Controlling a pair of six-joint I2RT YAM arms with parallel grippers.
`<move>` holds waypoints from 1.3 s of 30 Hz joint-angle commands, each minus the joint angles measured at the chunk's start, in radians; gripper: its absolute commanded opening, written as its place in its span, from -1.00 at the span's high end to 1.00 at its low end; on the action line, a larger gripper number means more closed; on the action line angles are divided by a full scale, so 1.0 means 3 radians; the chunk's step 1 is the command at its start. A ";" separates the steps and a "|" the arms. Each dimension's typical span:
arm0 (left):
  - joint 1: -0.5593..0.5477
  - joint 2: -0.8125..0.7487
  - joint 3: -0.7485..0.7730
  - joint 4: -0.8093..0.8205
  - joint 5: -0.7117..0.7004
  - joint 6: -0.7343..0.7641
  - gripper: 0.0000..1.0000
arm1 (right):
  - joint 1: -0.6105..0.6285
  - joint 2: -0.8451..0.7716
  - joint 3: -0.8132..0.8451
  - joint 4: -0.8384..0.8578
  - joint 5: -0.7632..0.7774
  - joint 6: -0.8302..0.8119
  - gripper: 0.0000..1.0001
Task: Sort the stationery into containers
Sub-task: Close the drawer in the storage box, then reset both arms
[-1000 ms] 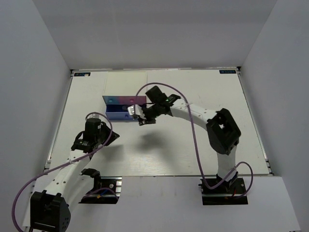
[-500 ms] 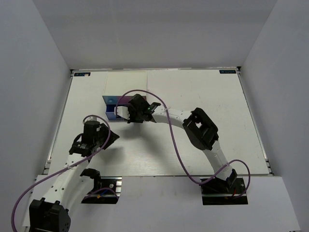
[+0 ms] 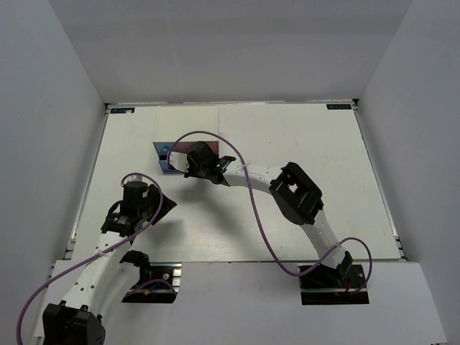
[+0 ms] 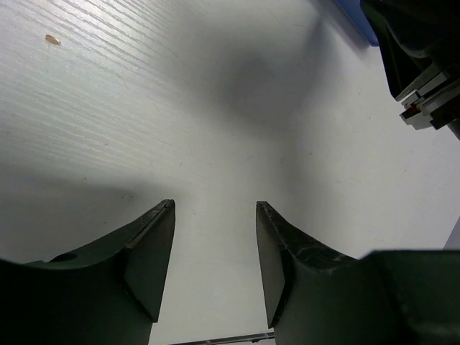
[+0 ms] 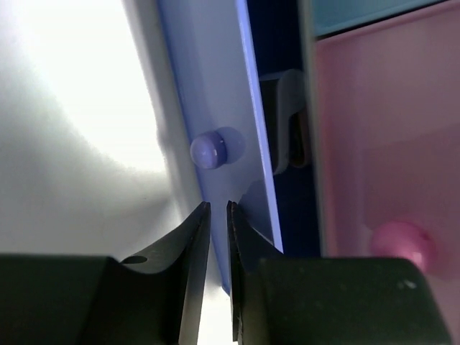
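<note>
The drawer box (image 3: 164, 153) stands at the table's back left, partly covered by my right gripper (image 3: 188, 166). In the right wrist view, my right gripper (image 5: 218, 205) is shut and empty. Its tips are against the dark blue drawer front (image 5: 215, 86), just below its dot knob (image 5: 208, 151). That drawer stands slightly ajar, and a grey-white piece (image 5: 282, 122) shows in the gap. The pink drawer (image 5: 381, 129) and light blue drawer (image 5: 359, 13) lie beside it. My left gripper (image 4: 214, 205) is open and empty over bare table (image 4: 144, 108). The highlighters are out of view.
A tiny tan speck (image 4: 52, 39) lies on the table in the left wrist view. The right arm's elbow (image 3: 296, 192) and its purple cable (image 3: 251, 208) cross the table's middle. White walls enclose the table on three sides.
My right gripper has moved left and back against the box front. The dark blue drawer shows less far out than before. My left arm has shifted slightly.
</note>
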 commanded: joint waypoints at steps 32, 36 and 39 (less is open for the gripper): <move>0.0014 -0.0323 -0.0006 0.0132 0.0062 -0.0022 -0.84 | -0.0078 -0.1581 -0.1582 0.0323 -0.0969 0.0753 -0.12; 0.0014 -0.0323 -0.0006 0.0214 0.0133 0.0019 -0.89 | -0.0139 -0.1715 -0.1547 0.0017 -0.0254 0.1142 -0.36; 0.0014 -0.0323 -0.0006 0.0357 0.0210 0.0055 -0.91 | -0.0257 -0.2030 -0.1705 0.0006 -0.0129 0.1173 -0.54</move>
